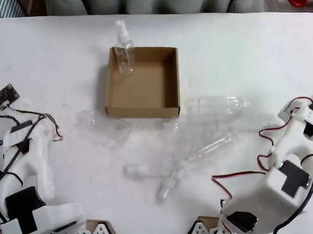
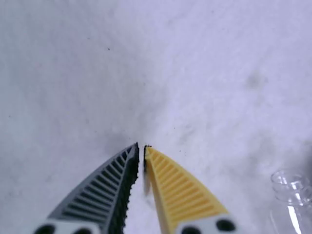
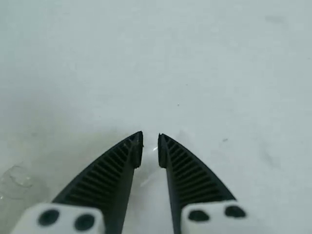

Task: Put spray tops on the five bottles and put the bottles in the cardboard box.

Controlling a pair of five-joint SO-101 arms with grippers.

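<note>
At the upper left corner of the cardboard box (image 1: 142, 111) one capped bottle (image 1: 124, 49) stands, and the other clear bottles (image 1: 218, 107) lie loose on the table (image 1: 257, 52) below it. I judge these round, see-through bottles may roll or slip when pinched; the left gripper (image 2: 142, 146) has its fingers together, the right gripper (image 3: 150, 141) nearly together, both holding nothing. No label or writing is readable.

Bottle (image 1: 124, 49) upright in cardboard box (image 1: 146, 104), other bottles (image 1: 218, 105) lying on table (image 1: 246, 42) before and right of it
</note>
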